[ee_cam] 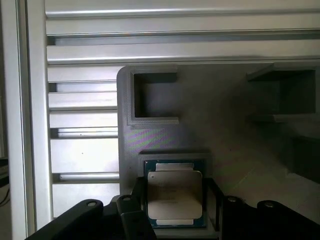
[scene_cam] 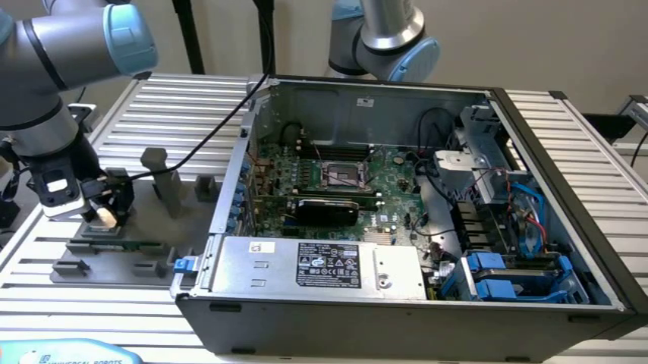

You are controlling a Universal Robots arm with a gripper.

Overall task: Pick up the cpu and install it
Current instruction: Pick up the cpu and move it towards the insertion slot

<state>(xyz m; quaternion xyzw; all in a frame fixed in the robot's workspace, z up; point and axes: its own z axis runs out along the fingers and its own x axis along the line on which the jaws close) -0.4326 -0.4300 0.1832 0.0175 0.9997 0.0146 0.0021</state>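
The cpu (ee_cam: 175, 194) lies in the grey fixture (ee_cam: 210, 120) between the spread jaws.

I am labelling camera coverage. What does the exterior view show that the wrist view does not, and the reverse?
Exterior view: the open dark grey computer case with its green motherboard and square metal-framed socket, plus the gripper low over the grey plastic fixture plate. Wrist view: the small square cpu, silvery top with green rim, seated in a recess next to an empty square recess. Both: that fixture plate and the ribbed aluminium table.
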